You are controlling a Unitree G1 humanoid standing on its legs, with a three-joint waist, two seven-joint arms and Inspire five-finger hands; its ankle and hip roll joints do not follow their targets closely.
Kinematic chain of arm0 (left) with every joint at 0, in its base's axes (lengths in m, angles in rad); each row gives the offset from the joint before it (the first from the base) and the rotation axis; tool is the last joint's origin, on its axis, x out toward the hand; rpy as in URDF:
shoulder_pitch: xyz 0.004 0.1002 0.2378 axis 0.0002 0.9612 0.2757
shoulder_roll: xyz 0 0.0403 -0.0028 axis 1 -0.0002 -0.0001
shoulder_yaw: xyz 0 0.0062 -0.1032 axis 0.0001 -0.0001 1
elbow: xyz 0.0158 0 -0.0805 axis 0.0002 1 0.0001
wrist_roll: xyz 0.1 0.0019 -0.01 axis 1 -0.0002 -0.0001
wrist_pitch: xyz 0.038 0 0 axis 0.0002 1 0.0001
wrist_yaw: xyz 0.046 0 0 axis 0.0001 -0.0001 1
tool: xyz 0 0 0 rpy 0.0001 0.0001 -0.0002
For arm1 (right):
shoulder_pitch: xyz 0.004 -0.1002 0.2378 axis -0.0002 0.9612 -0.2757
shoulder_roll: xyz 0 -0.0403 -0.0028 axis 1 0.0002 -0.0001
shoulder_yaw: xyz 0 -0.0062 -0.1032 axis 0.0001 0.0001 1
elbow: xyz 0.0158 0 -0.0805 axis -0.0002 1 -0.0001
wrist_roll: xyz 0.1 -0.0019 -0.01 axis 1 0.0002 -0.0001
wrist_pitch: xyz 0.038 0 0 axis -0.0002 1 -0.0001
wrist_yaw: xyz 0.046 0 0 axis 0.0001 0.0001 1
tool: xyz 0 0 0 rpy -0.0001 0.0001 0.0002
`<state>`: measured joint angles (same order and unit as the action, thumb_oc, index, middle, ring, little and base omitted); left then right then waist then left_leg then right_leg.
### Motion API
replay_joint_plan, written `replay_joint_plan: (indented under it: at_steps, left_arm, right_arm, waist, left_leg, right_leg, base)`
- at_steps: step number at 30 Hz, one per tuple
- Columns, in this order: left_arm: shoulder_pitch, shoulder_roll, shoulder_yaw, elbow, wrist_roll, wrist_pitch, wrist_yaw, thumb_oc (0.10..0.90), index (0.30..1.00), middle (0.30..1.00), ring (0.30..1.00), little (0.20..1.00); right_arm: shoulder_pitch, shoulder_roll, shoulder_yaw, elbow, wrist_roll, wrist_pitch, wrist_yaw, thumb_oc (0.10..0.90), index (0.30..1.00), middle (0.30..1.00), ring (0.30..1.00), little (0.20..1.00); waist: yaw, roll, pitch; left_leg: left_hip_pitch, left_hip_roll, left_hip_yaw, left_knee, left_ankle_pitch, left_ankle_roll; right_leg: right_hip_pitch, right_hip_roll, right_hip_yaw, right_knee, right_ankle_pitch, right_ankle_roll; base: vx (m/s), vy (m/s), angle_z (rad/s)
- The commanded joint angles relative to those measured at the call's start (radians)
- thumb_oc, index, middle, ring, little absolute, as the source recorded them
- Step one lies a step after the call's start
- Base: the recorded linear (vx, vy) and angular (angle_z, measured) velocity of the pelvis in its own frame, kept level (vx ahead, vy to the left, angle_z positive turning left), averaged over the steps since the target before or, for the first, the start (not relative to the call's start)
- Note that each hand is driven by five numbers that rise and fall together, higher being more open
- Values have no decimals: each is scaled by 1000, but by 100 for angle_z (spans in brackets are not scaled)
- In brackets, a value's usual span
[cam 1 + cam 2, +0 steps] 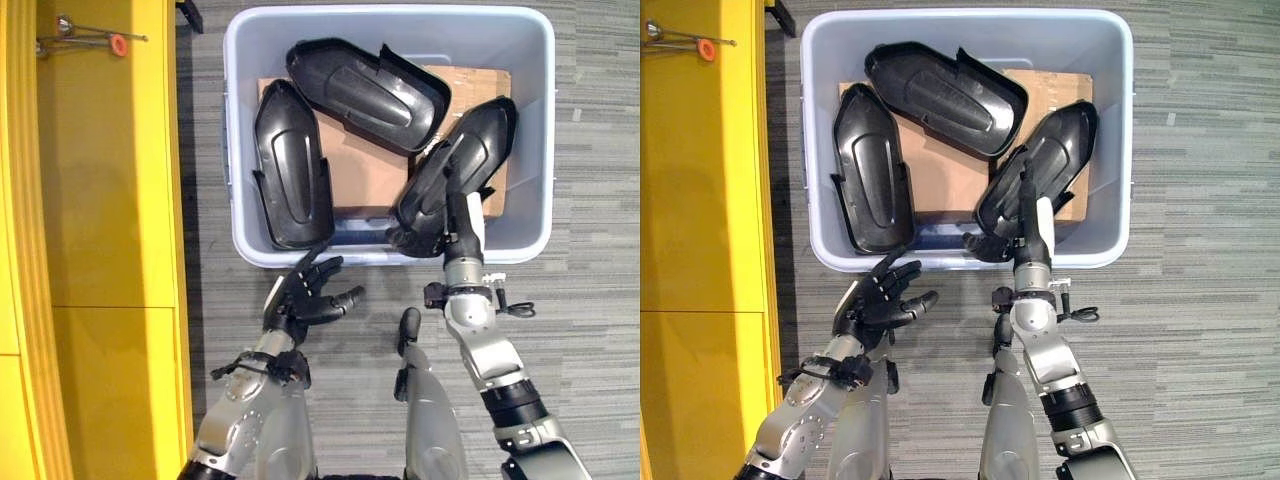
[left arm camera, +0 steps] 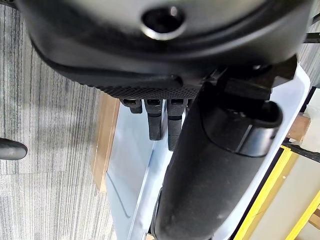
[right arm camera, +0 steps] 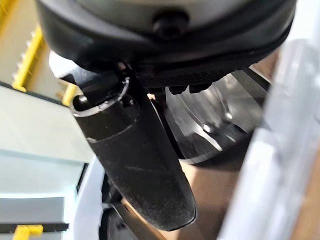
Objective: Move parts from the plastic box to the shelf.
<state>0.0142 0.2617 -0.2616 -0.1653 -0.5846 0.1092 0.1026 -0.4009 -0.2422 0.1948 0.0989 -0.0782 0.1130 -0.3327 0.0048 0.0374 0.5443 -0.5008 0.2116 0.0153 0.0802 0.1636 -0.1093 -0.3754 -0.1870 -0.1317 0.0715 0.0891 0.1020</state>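
Presently, the right hand (image 1: 1025, 215) is seen reaching over the near wall of the plastic box (image 1: 820, 130), its fingers open at the lower end of a tilted black part (image 1: 1055, 155). Two further black parts (image 1: 872, 180) (image 1: 945, 95) are lying on cardboard (image 1: 945, 175) beyond it. The left hand (image 1: 880, 298) is held relaxed and unclenched just outside that wall, grasping nothing. A yellow shelf (image 1: 700, 200) is observed well to its left.

Access: plastic box (image 1: 240, 120) standing open-topped | Obstacle: three black parts (image 1: 292, 170) crowding its floor | Left: yellow shelf (image 1: 100, 200) flanking closely
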Motion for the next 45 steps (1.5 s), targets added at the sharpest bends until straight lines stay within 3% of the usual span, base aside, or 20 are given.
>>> replay_joint_plan:
  at_steps: [1, 16, 28, 35, 43, 44, 45]
  left_arm:
    - [45, 5, 8, -88, -15, -25, -15, 900, 1000, 1000, 1000, 1000]
    - [35, -4, -1, -87, -16, -35, -11, 900, 1000, 1000, 1000, 1000]
    - [26, -1, -46, -96, -20, -51, 6, 900, 1000, 1000, 1000, 1000]
    - [24, -18, -63, -98, -22, -67, 13, 900, 1000, 1000, 1000, 1000]
    - [11, -43, -103, -97, -38, -77, 2, 900, 1000, 1000, 1000, 1000]
    - [8, -48, -109, -94, -39, -76, -2, 900, 1000, 1000, 1000, 1000]
    - [11, -55, -117, -94, -43, -76, -7, 900, 1000, 1000, 1000, 1000]
  right_arm:
    - [-66, -24, -11, -65, -46, -97, 6, 900, 1000, 1000, 1000, 1000]
    - [-122, -11, -26, 97, -50, -105, -61, 900, 1000, 1000, 1000, 1000]
    - [-219, -26, -41, 250, -163, -110, -177, 900, 1000, 1000, 1000, 1000]
    - [-303, -13, -1, 457, -192, -106, -233, 900, 1000, 1000, 1000, 1000]
    - [-460, 1, 68, 900, -142, -132, -332, 900, 1000, 1000, 1000, 1000]
    - [-469, 0, 81, 964, -131, -132, -336, 875, 964, 964, 964, 964]
    - [-473, -1, 94, 1051, -105, -135, -344, 400, 300, 300, 300, 300]
  waist:
    - [6, 17, -24]
    - [23, 31, -24]
    - [41, 57, -24]
    - [60, 83, -24]
    - [101, 130, -24]
    - [106, 136, -24]
    - [117, 149, -24]
  left_leg:
    - [94, 102, -2, 24, -71, -10]
    - [62, 102, -2, 18, -59, -9]
    - [21, 99, -11, 28, -63, -8]
    - [-11, 100, -18, 32, -63, -8]
    - [-38, 102, -27, 31, -64, -5]
    - [-43, 102, -28, 32, -63, -4]
    - [-44, 104, -27, 33, -65, -3]
  right_leg:
    - [16, -95, -2, 36, 31, -57]
    - [-13, -95, -1, 28, 44, -61]
    - [-39, -95, -2, 28, 39, -66]
    - [-61, -95, -1, 31, 40, -67]
    - [-74, -95, -5, 32, 40, -67]
    - [-79, -97, -6, 34, 40, -68]
    - [-80, -98, -6, 37, 37, -69]
  base:
    - [0, 0, 0]
    - [-7, 1, 0]
    - [1, 4, 2]
    - [0, 0, 0]
    - [0, 0, 0]
    - [-18, 32, 0]
    - [0, 0, 0]
